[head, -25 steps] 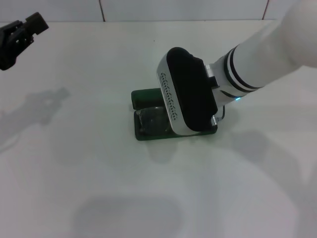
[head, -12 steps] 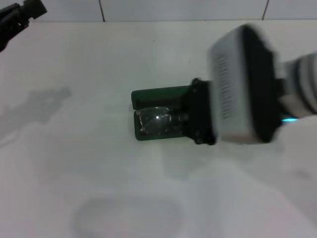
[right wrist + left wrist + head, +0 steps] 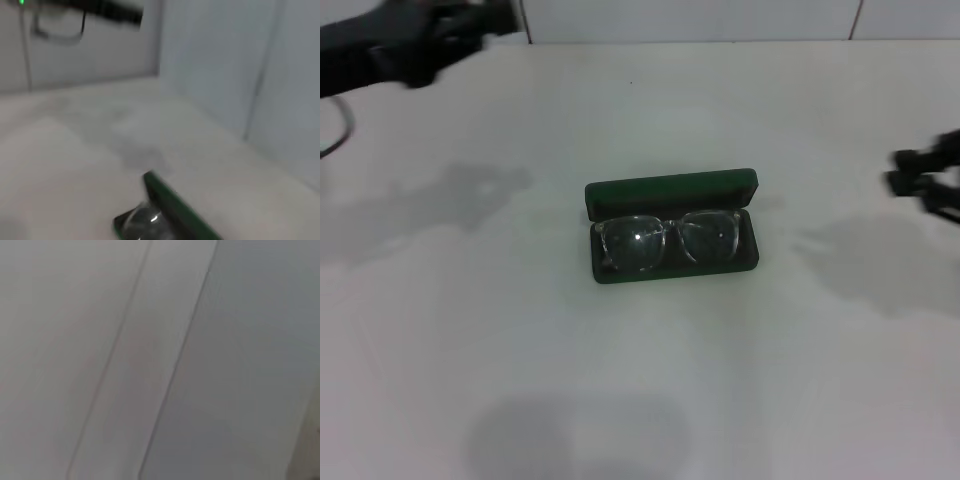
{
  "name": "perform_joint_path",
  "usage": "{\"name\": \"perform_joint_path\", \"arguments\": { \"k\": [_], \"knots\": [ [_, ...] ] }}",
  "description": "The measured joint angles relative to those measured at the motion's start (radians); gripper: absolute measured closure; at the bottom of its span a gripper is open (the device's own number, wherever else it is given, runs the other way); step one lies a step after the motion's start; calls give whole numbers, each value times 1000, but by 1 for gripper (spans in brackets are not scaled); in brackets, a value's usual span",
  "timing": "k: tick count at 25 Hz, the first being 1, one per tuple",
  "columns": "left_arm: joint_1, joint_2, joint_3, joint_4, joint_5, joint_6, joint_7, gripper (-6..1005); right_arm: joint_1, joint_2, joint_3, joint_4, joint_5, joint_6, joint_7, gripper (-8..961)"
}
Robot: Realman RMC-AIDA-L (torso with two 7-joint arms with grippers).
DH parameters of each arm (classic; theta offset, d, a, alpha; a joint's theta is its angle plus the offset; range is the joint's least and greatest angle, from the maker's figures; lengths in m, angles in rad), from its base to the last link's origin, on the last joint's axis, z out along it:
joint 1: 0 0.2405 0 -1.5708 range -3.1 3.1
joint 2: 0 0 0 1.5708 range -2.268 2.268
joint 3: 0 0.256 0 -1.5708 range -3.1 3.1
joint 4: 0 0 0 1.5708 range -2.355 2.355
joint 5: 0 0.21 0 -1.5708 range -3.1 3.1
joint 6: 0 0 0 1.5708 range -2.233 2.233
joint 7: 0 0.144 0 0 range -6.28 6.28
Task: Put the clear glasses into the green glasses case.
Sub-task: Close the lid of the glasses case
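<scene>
The green glasses case (image 3: 670, 189) lies open in the middle of the table, with its lid raised at the back. The clear glasses (image 3: 668, 240) rest inside its lower half, lenses up, with nothing touching them. My right gripper (image 3: 905, 170) hangs near the table's right edge, well away from the case, nearly shut. My left gripper (image 3: 470, 22) is a dark blur at the far left, high above the table. In the right wrist view the green glasses case (image 3: 175, 207) and the clear glasses (image 3: 145, 220) show at the lower edge. The left wrist view holds none of these things.
The white table (image 3: 640, 380) spreads around the case, and a tiled wall (image 3: 700, 18) runs along its back edge. The left arm (image 3: 95, 10) crosses the right wrist view as a dark bar. Only grey wall panels (image 3: 160, 360) fill the left wrist view.
My right arm has pulled away to the right from over the case, uncovering the glasses that lie in it. The left arm has swung rightward along the back.
</scene>
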Motion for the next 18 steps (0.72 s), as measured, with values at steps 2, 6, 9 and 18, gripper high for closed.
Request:
{"name": "perform_joint_path", "arguments": {
  "k": [2,6,9,18],
  "knots": [
    [-52,-16,0,-5,60,-40,-5,906,-3,0,120,82,66,-49,-60,803],
    [-158,-71,1,-39,206,-162,-6,903,3,0,344,224,131,-126,-158,802],
    [-228,-109,1,-96,310,-263,-6,894,10,0,419,306,152,-156,-207,802],
    [-348,-149,97,-216,461,-439,-36,832,23,0,499,461,174,-163,-317,802]
  ]
}}
